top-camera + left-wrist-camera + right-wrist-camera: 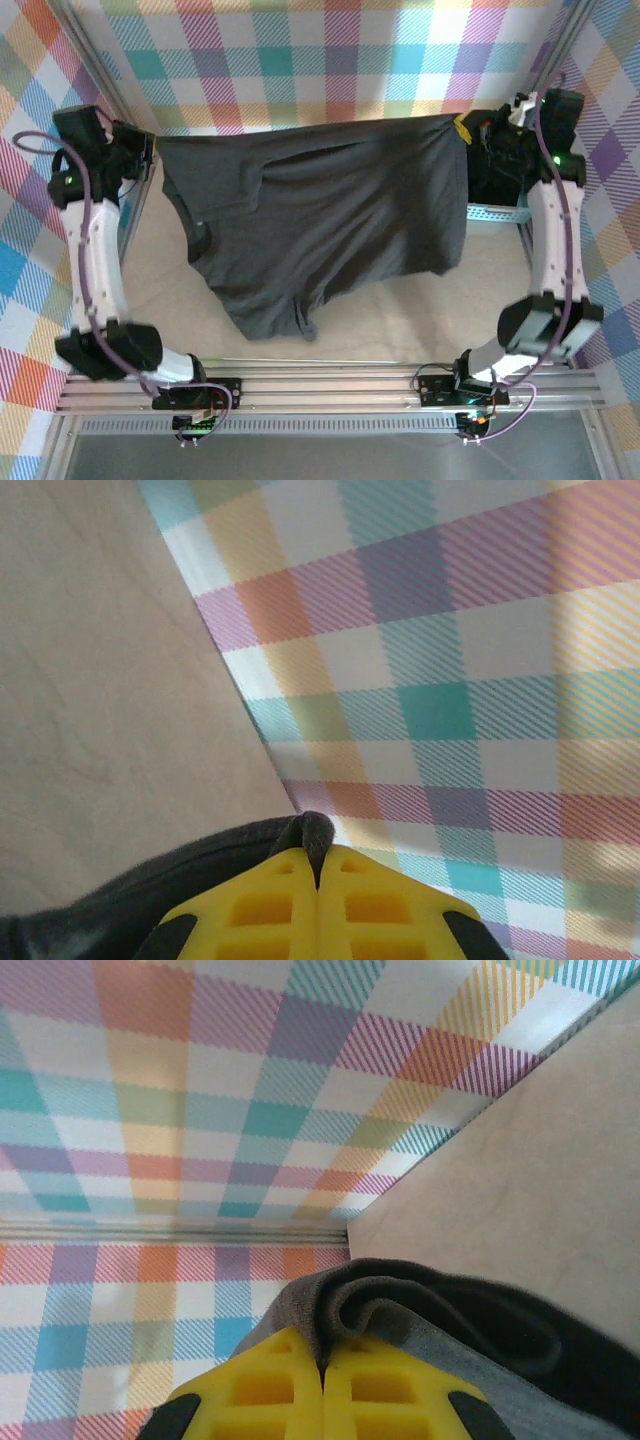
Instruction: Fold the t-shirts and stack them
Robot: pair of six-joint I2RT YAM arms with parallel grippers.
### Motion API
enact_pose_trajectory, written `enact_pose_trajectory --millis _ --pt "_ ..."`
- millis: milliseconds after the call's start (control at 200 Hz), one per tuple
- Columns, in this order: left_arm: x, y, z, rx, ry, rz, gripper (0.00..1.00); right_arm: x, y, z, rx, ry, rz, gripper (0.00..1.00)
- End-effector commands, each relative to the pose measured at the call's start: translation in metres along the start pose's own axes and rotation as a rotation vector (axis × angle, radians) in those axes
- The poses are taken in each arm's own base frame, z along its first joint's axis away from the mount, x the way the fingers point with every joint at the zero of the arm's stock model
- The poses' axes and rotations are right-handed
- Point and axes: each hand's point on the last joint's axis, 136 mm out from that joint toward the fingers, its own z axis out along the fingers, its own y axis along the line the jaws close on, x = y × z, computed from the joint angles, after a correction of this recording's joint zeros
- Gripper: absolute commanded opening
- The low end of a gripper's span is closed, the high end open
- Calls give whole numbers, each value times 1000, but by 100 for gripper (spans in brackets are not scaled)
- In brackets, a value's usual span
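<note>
At the near edge of the worktop the two arm bases sit on a metal rail. The left arm and right arm reach up either side toward the far corners. Between them one dark t-shirt is held up in the air above the middle of the worktop. Its loose lower part, with a sleeve, sags toward the near edge, and its collar is toward the left side. Its far border is pulled taut between the grippers. The left jaws are fully closed on the far-left corner of the shirt, with fabric pinched between the yellow fingers. The right jaws are closed just as tightly, their yellow fingers clamping a fold at the far-right corner. A light blue basket sits just beside the right wrist, and a checked wall stands behind.
</note>
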Motion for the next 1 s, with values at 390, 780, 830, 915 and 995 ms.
enact_pose_trajectory --millis 390,780,830,915,995 --pt "-3 -93 -88 229 -34 53 0 -19 67 -32 -38 -92 -150 0" --pt "123 226 17 -404 381 -23 56 98 -250 -15 564 113 72 47" --pt "127 242 17 -445 385 22 58 112 -266 -16 603 139 53 48" --pt "130 256 6 -484 351 76 61 136 -270 -14 634 175 -14 48" --pt "144 263 -2 -499 361 105 61 157 -266 -12 676 211 -92 48"
